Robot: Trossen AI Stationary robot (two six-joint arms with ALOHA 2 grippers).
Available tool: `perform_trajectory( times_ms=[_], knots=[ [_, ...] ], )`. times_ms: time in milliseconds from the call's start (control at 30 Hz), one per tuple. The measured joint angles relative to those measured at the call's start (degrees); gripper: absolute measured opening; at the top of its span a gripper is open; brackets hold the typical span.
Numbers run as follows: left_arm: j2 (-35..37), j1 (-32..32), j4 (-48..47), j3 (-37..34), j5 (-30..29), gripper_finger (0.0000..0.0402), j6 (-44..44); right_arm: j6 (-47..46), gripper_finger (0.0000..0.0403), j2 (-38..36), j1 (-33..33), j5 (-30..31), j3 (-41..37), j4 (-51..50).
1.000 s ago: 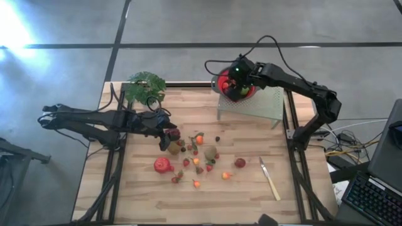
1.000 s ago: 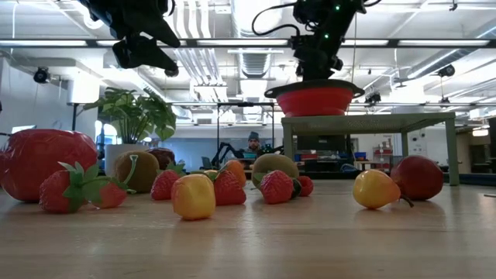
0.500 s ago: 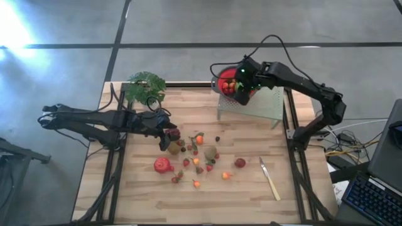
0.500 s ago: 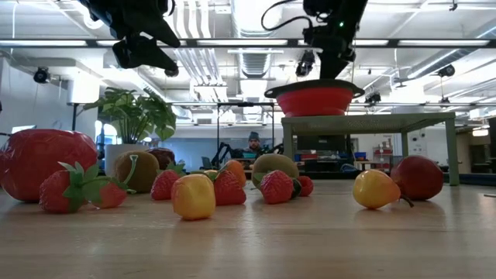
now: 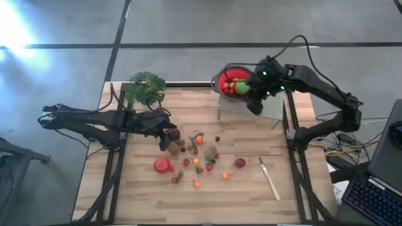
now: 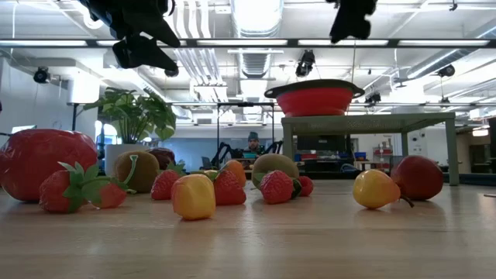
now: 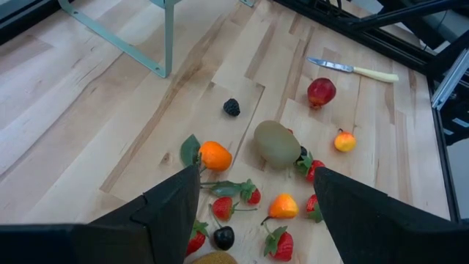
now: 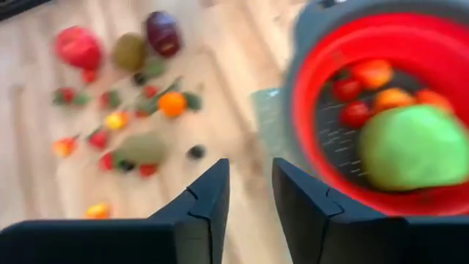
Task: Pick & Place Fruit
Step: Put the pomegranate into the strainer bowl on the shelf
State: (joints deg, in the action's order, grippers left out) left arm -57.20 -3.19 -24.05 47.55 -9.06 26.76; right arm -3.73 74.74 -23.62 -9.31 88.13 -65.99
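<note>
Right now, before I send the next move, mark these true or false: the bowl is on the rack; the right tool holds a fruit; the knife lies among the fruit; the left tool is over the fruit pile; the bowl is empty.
1. The bowl is on the rack. True.
2. The right tool holds a fruit. False: nothing shows between its fingers.
3. The knife lies among the fruit. False: it lies apart, beside the pile.
4. The left tool is over the fruit pile. True, at its edge.
5. The bowl is empty. False: it holds a green fruit and smaller ones.

A red bowl (image 5: 228, 83) holds a green fruit (image 8: 412, 147) and orange ones; the table (image 5: 138, 194) is pale wood.
</note>
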Motion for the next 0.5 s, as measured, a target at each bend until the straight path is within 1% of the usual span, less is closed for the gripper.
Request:
perform_trajectory(
  times_ms=[133,367,500],
  knots=[
    [0.0,0.0,0.0,0.0,0.0,0.0273,0.0,-2.4,0.0078,-2.4,6.0,0.1,-1.1,-2.4],
    [0.0,0.0,0.0,0.0,0.0,0.0273,0.0,-8.9,0.0047,-4.3,19.8,0.3,-4.6,-2.4],
    [0.0,0.0,0.0,0.0,0.0,0.0273,0.0,-13.4,0.0032,-3.9,27.5,3.9,-7.4,-2.3]
  ],
)
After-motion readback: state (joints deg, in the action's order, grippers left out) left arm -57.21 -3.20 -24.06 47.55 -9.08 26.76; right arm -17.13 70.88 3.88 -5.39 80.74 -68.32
